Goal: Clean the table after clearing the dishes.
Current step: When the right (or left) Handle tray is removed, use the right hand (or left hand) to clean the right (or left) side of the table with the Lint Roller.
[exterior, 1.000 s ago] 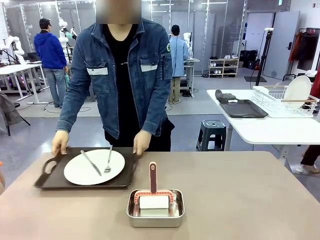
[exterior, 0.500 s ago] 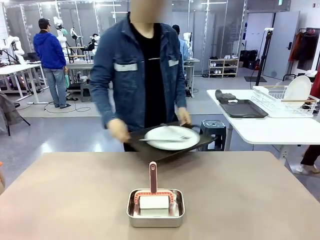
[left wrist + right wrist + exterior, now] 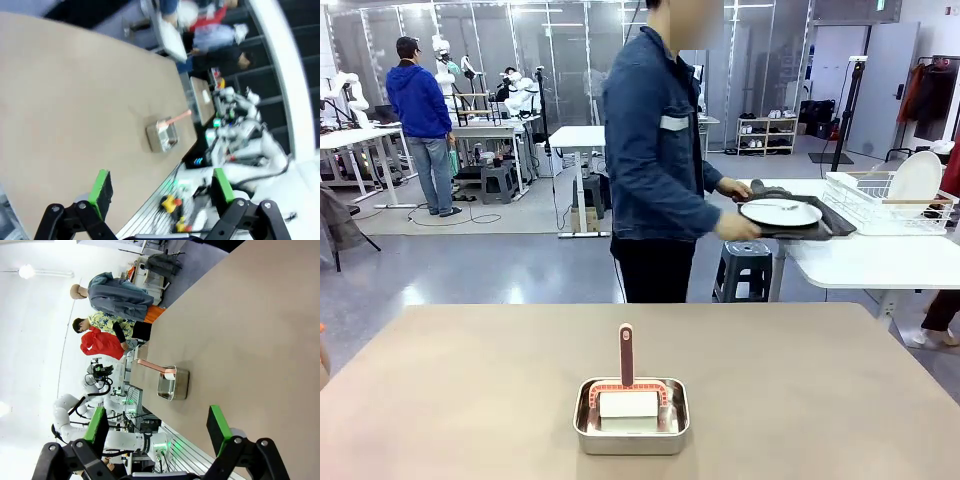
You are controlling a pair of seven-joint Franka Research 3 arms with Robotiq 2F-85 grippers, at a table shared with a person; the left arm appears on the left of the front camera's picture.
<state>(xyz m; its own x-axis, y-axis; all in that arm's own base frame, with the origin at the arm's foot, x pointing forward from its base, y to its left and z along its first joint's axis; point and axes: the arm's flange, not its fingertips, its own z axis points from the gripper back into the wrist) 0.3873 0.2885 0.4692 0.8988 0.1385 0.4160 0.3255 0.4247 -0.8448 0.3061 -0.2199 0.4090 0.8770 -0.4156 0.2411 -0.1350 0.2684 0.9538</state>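
**Both hands open and empty; dishes held off the table**

The table [image 3: 840, 400] spans the near field. At its near middle stands a steel pan [image 3: 630, 422] holding a white block, with a red-handled tool [image 3: 626, 352] upright at its far rim.

A person [image 3: 660, 150] in a denim jacket stands beyond the far edge, turned toward a white side table [image 3: 880, 262]. The person's hands hold a dark tray [image 3: 800, 231] over that side table. One white plate [image 3: 780, 212] lies on the tray.

The left hand [image 3: 162, 186] hangs above the table edge, jaws wide apart, nothing between the green pads. The right hand [image 3: 157, 425] is likewise spread and empty. The pan lies well ahead of each hand. The plate and tray are well apart from both.
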